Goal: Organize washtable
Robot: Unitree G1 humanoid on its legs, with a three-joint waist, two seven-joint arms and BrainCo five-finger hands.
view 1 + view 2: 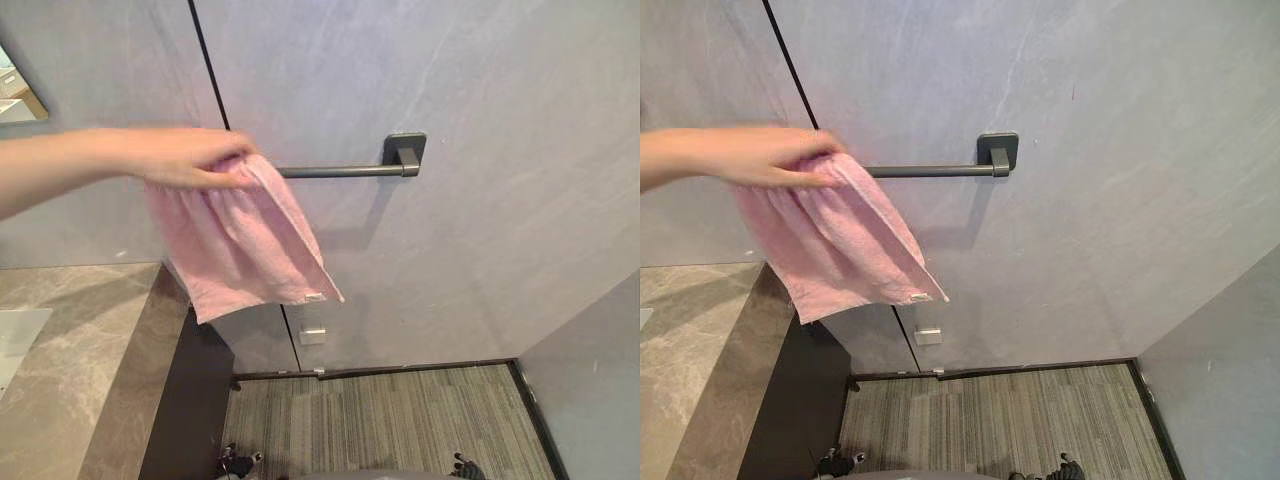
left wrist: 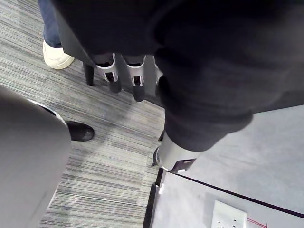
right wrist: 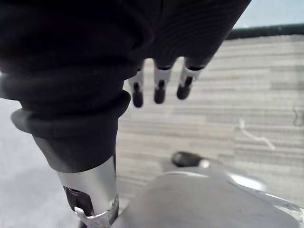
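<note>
A person's hand [image 1: 185, 155] reaches in from the left and grips the bunched top edge of the pink towel [image 1: 235, 245], which hangs against the grey wall [image 1: 480, 120] and covers the free end of the dark towel bar [image 1: 340, 171]. Whether the cloth is over the bar cannot be told. The bar's bracket [image 1: 405, 150] is bare. The towel's lower edge hangs above the corner of the marble table [image 1: 70, 370], with a small white wall plate [image 1: 312, 335] just below and striped carpet [image 1: 400, 420] underneath. The left hand [image 2: 137, 80] hangs over the carpet near a person's white shoe [image 2: 56, 54], its fingers [image 2: 113, 75] straight and holding nothing. The right hand [image 3: 160, 85] hangs likewise, fingers [image 3: 186, 81] relaxed and empty
</note>
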